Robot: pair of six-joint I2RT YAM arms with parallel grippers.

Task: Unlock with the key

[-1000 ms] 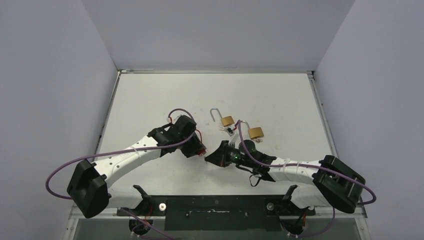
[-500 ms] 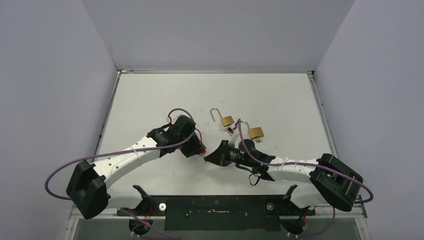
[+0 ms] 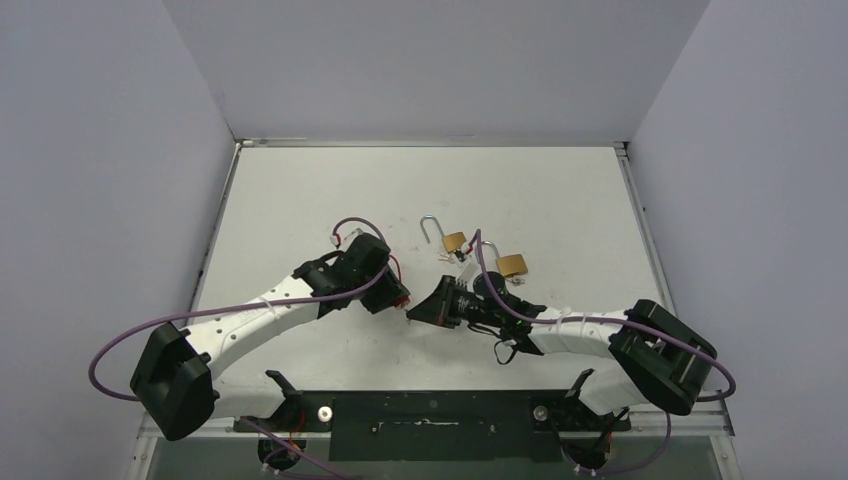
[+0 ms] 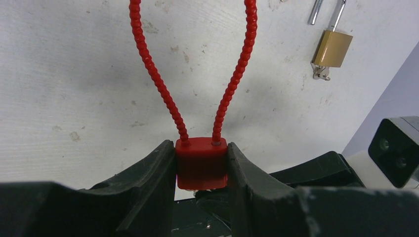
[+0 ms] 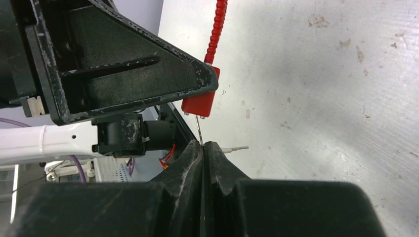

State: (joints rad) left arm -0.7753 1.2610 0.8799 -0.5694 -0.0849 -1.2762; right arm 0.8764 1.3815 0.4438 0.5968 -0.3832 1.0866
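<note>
My left gripper [image 4: 201,150] is shut on the body of a red padlock [image 4: 201,163] whose red beaded cable shackle [image 4: 163,84] loops away over the table. In the top view the left gripper [image 3: 398,296] meets my right gripper [image 3: 414,311] at mid-table. My right gripper [image 5: 203,144] is shut on a thin metal key [image 5: 199,129]. The blade points up and its tip touches the underside of the red padlock [image 5: 200,101]. A second key [image 5: 234,147] sticks out sideways beside the fingertips.
Two brass padlocks lie on the white table behind the grippers: one with an open shackle [image 3: 454,241], also in the left wrist view [image 4: 332,48], and one further right [image 3: 512,265]. Grey walls enclose the table on three sides.
My right gripper has edged left and a little farther away with the key, closer to the red padlock. The left gripper has shifted slightly with the lock.
</note>
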